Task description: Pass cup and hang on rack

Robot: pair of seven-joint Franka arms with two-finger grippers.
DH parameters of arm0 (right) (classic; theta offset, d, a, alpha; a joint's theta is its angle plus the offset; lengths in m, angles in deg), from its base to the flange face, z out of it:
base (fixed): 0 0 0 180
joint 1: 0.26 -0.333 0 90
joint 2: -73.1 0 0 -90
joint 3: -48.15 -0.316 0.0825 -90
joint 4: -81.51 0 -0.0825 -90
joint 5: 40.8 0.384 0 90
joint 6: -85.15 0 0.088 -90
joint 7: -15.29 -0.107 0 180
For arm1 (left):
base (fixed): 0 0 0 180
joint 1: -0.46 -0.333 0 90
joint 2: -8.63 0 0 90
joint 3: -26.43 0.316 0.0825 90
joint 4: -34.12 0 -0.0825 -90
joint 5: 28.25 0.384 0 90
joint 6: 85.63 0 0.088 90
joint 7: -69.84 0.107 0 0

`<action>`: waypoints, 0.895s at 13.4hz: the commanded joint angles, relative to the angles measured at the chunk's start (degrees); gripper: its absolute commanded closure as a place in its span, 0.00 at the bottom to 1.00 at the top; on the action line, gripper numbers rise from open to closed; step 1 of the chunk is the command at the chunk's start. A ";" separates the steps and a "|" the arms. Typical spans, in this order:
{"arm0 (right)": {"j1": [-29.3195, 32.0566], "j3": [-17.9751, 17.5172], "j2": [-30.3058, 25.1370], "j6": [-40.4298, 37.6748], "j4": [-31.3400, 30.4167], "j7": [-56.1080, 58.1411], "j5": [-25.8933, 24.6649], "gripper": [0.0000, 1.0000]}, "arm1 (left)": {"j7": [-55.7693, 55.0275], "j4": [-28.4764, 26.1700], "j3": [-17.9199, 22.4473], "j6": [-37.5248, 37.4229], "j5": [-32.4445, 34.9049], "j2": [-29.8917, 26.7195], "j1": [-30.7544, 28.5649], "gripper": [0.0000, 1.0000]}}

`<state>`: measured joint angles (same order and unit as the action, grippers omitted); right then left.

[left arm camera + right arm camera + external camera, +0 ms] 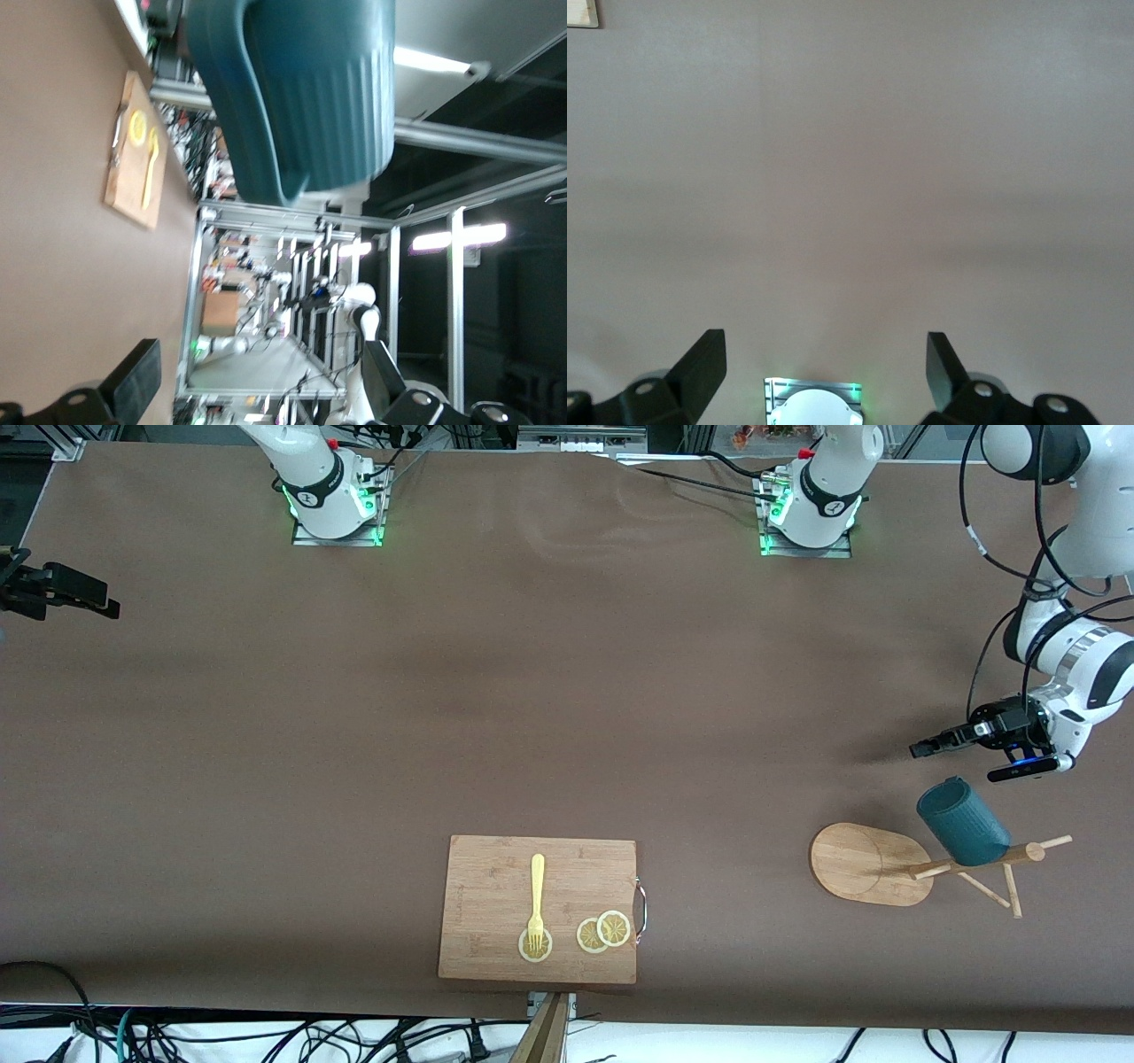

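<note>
The cup (963, 823) hangs tilted on a peg of the rack (873, 864) near the tabletop's left-arm end. The left gripper (921, 749) is spread wide above it; a careless retreat might, I think, knock it loose. The right gripper (111, 608) waits, wide.

— What does the right gripper (824, 341) look down on?
— Bare brown table (850, 177). Its two dark fingers (700, 372) stand wide apart with nothing between them.
— Anything else?
— A metal base plate (813, 403) with green lights at six o'clock, and a pale wooden corner (580, 13) at eleven o'clock.
</note>
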<state>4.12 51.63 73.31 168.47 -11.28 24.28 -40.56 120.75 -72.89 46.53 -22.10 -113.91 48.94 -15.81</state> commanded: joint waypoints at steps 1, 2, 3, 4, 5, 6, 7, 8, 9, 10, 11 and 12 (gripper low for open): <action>-0.07 0.03 0.33 -1.32 1.38 0.06 0.90 0.00 | 0.77 -0.83 -0.06 0.28 12.82 -5.66 -1.39 0.00; -0.07 0.03 0.33 -1.32 1.38 0.06 0.90 0.00 | 0.77 -0.75 0.46 0.37 17.66 -7.24 -1.56 0.00; -0.07 0.03 0.33 -1.32 1.38 0.06 0.90 0.00 | 0.77 -0.57 1.42 0.28 21.54 -8.48 -1.48 0.00; -0.07 0.03 0.33 -1.32 1.38 0.06 0.90 0.00 | 0.86 -0.39 1.96 0.28 25.41 -9.45 -1.57 0.00; -0.07 0.03 0.33 -1.41 1.38 0.06 0.90 0.00 | 0.77 -0.04 2.66 0.37 29.36 -10.93 -1.39 0.00; -0.07 0.03 0.33 -1.41 1.38 0.06 0.90 0.00 | -0.01 2.66 2.75 1.76 32.62 -12.43 -1.30 0.00; -0.07 0.03 0.33 -1.49 1.38 0.06 0.90 0.00 | -0.80 5.82 2.67 4.12 37.53 -14.27 -0.69 0.00; -0.07 0.03 0.33 -1.50 1.38 0.06 0.90 0.00 | -3.42 7.85 2.14 7.02 41.58 -15.77 0.36 0.00; -0.07 0.03 0.33 -1.50 1.38 0.06 0.90 0.00 | -7.62 8.65 1.88 9.83 44.05 -17.26 1.85 0.00; -0.07 0.03 0.33 -1.50 1.38 0.06 0.90 0.00 | -11.84 8.83 0.74 11.77 46.86 -18.84 2.73 0.00; -0.07 0.03 0.33 -1.50 1.38 0.06 0.90 0.00 | -15.80 9.01 -2.66 13.45 50.11 -20.86 2.91 0.00; -0.07 0.03 0.33 -1.50 1.38 0.06 0.98 0.00 | -20.45 9.27 -5.83 15.64 54.06 -22.79 2.92 0.00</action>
<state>4.11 51.61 73.31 168.31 -11.26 24.28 -40.55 107.63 -63.56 45.14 -10.26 -65.84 29.72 -14.08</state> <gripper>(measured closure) 0.000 0.000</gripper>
